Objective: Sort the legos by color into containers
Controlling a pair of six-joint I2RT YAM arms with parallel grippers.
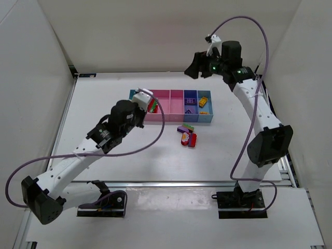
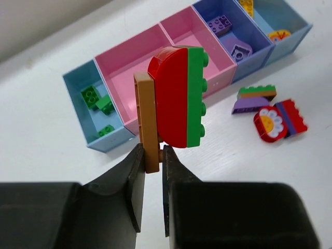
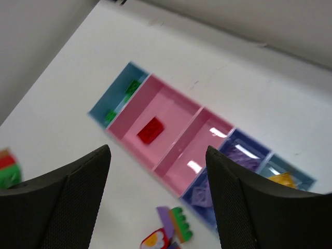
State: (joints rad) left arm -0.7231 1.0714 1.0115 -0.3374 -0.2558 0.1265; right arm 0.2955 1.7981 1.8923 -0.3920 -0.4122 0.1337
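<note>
left jaws: pinching upright tan-red-green plastic brick stack (image 2: 176,98), long axis vertical | stack: over left end of row of five joined blue and pink plastic bins (image 2: 122,78), toward far edge of worktop (image 1: 104,104) | right jaws: spread, empty, farther away

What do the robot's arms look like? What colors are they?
The left arm and right arm are white tubes with chunky black joints. A purple cable loops along each. The left pincer and right pincer have black fingers; small green lights glow on the right arm.

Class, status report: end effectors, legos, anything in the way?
Left end effector shut on brown-red-green lego stack. Right end effector open, empty. Loose legos beside containers. Nothing blocking.
</note>
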